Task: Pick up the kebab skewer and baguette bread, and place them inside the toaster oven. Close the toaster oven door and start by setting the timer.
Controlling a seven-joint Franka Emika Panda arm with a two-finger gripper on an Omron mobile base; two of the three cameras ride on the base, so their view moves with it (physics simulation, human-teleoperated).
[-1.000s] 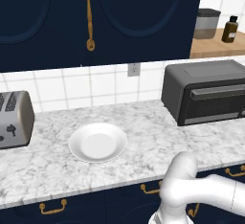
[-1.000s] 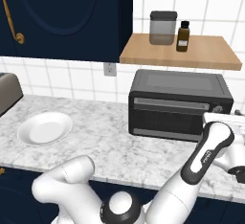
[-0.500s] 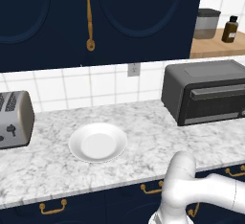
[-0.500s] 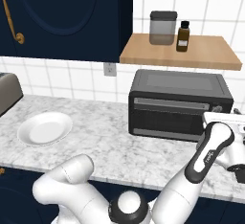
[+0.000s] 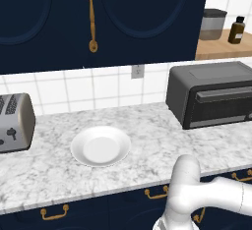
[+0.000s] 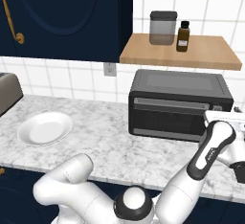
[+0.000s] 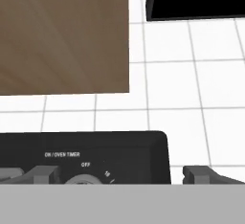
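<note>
The toaster oven [image 6: 178, 104] stands on the counter at the right, and the toaster oven door [image 5: 221, 101] is shut against the body, its bar handle [image 6: 170, 104] along the top. In the hand view my gripper [image 7: 119, 177] is open, its fingertips [image 7: 37, 174] spread either side of the oven's control panel [image 7: 86, 156], which reads ON / OVEN TIMER and OFF above a round knob [image 7: 80, 181]. My forearm [image 6: 213, 146] reaches up at the oven's right end. The white plate [image 5: 101, 145] holds nothing. The kebab skewer and the baguette bread are hidden.
A silver toaster [image 5: 15, 122] sits at the counter's left end. Above the oven hangs a wooden shelf [image 6: 191, 55] bearing a jar [image 6: 162, 27] and a brown bottle [image 6: 182, 36]. Dark blue cabinets [image 5: 98, 17] hang over the tiled wall.
In the right base view the hand has crept slightly up and right beside the oven's right end. Oven, plate and toaster have not moved.
</note>
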